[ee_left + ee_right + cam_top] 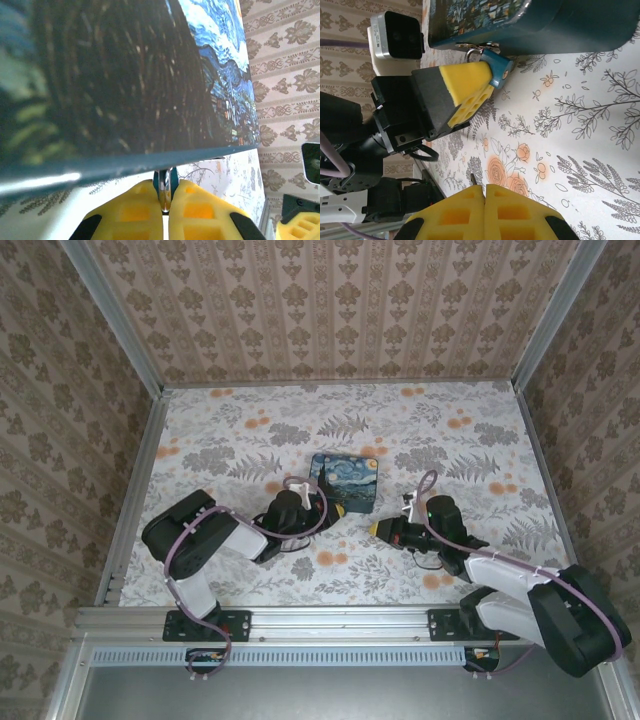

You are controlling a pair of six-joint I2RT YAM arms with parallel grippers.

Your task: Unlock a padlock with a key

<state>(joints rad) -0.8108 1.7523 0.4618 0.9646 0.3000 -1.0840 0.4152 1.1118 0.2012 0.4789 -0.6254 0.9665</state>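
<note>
Flowery tabletop (240, 430): the left claw (165, 202) is clenched on the small teal padlock (499, 67) hanging at the painted box's (345, 480) near edge; the right claw (484, 192) is squeezed shut nearby.

My left arm rises from its base at the near left, folds at the elbow and reaches right, wrist held low. My left gripper (316, 502) has its yellow fingers (140, 210) pressed together on the padlock (498, 67), one pad on either side of it. My right arm sweeps leftward from the near right corner, forearm low. My right gripper (380, 529) points left at the other one, near it but apart. Its pads meet flat — the key (472, 177) shows as a thin dark tip at their seam.
</note>
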